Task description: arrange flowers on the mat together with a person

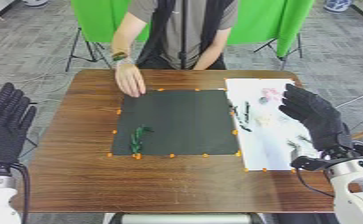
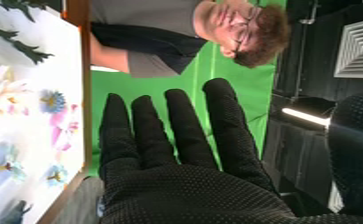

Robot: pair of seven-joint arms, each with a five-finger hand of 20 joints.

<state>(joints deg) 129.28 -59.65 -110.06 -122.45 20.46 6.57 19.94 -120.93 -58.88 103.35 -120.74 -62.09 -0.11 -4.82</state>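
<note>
Two mats lie side by side on the wooden table (image 1: 71,182), acting as open holders for the pieces. The dark mat (image 1: 182,120) bears one green sprig (image 1: 137,141), upright in the head view, toward its near left corner. On the white mat (image 1: 264,160), at the right, lie more leafy sprigs (image 1: 245,116), a pink flower (image 1: 271,93), a blue flower (image 2: 52,101) and a pale flower (image 2: 6,91). A person's hand (image 1: 129,79) is at the dark mat's far left corner; whether it touches, I cannot tell. The left hand (image 1: 3,125) is beside the table, unclenched, fingers straight. The right hand (image 1: 315,117) is released too, fingers extended, by the white mat's right edge. Behind, a blue-and-white vessel (image 1: 337,5) stands on the floor, its contents too small to tell.
</note>
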